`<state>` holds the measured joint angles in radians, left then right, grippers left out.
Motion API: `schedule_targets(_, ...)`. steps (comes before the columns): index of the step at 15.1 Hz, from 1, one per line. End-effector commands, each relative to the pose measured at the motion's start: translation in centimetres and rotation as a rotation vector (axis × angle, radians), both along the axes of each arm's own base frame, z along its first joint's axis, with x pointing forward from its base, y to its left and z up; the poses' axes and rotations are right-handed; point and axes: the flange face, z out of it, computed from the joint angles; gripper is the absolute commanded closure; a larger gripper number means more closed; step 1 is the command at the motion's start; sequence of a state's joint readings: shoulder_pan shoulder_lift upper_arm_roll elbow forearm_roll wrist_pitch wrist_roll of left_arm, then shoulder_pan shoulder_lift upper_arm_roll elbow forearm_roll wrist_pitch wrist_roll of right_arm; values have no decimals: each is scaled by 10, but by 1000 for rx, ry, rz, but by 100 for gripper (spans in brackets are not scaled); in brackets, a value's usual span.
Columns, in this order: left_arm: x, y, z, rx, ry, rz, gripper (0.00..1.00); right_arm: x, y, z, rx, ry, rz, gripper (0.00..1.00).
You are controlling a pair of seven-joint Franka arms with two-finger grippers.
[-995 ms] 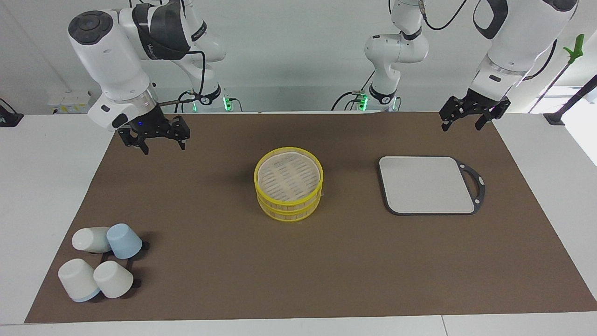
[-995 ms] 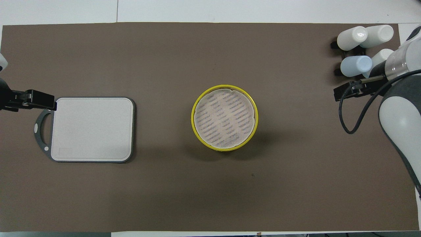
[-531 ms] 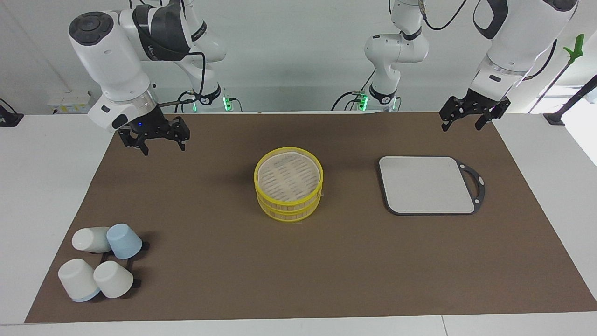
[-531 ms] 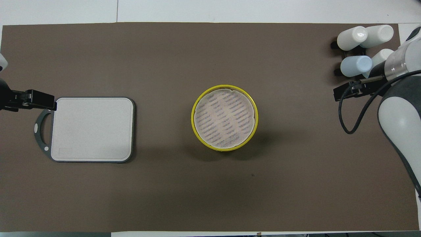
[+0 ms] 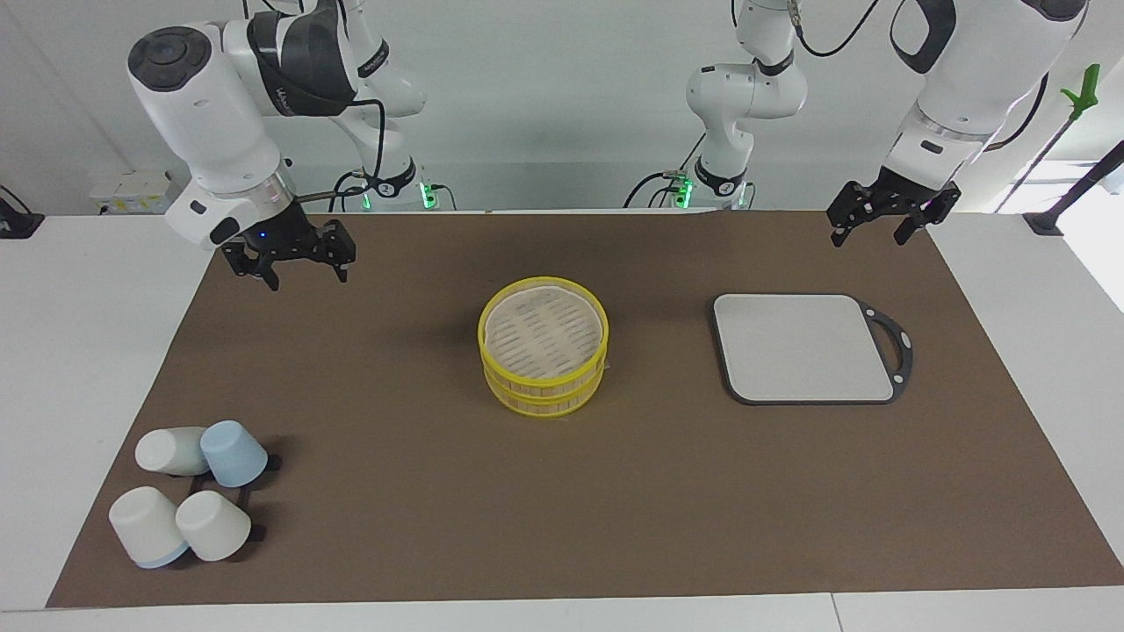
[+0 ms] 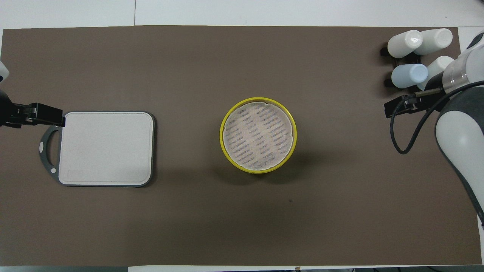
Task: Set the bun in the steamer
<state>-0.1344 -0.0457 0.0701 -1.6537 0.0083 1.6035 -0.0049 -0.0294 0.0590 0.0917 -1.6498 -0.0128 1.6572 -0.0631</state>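
Note:
The steamer stands at the middle of the brown mat, two yellow-rimmed tiers with a pale slatted top; it also shows in the overhead view. No bun shows in either view. My right gripper hangs open and empty in the air over the mat near the right arm's end; it also shows in the overhead view. My left gripper hangs open and empty over the mat's edge near the left arm's end, beside the grey board, and also shows in the overhead view.
A flat grey board with a black rim and handle lies toward the left arm's end. Several white and blue cups sit on a black rack at the right arm's end, farther from the robots.
The right gripper has drifted very slightly. The steamer, board, cups and left gripper have not moved.

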Motion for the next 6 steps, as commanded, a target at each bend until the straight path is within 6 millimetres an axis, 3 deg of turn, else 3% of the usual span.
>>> schedule_targets(1, -3, 2, 6, -12, -8, 3, 0, -10, -4, 2, 6, 9, 7, 0)
schedule_targets(6, -3, 2, 5, -12, -8, 2, 0, -11, -4, 2, 6, 13, 4, 0)
